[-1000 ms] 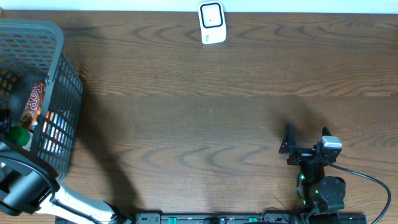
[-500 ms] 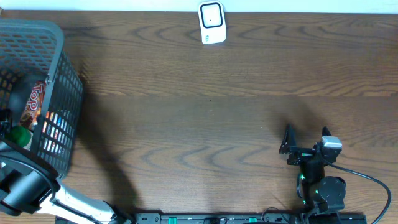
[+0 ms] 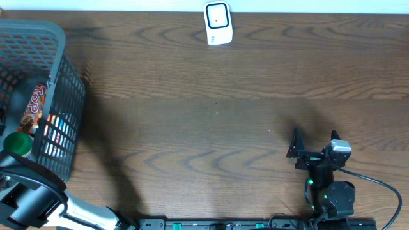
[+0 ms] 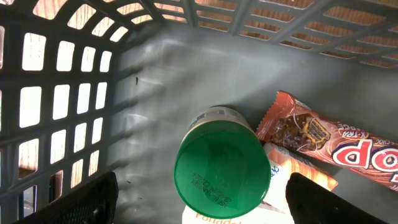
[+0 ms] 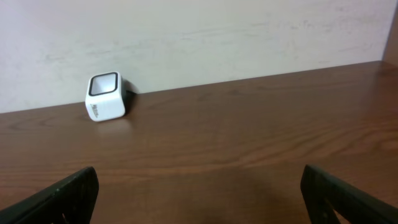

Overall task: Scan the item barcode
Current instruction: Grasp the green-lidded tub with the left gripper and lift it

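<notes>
A grey plastic basket (image 3: 62, 96) stands at the left edge of the wooden table (image 3: 192, 128). The left arm reaches over its near rim. The left gripper (image 4: 207, 198) hangs inside the basket with its two dark fingers (image 4: 74, 196) spread wide at the bottom corners of the wrist view, holding nothing.

Directly below that gap stands a green-topped jar (image 4: 222, 171) on the basket floor, seen almost straight from above, with small embossed print on the top. The fingers are apart from it on both sides. Just beside the jar, to the right in the wrist view, lies a chocolate bar (image 4: 323, 140) in a reddish-brown wrapper. One crimped end of the wrapper is close to the jar's shoulder. Under both is what seems to be a white and orange packet (image 4: 292, 171), mostly hidden, so I cannot say more about it.

A small white scanner (image 3: 218, 23) sits at the far edge of the table, near the middle, well apart from the basket and close to the pale wall (image 5: 199, 31).

The right gripper (image 5: 202, 199) is low over the near right part of the table. It faces the scanner from a distance, jaws spread wide and empty.
</notes>
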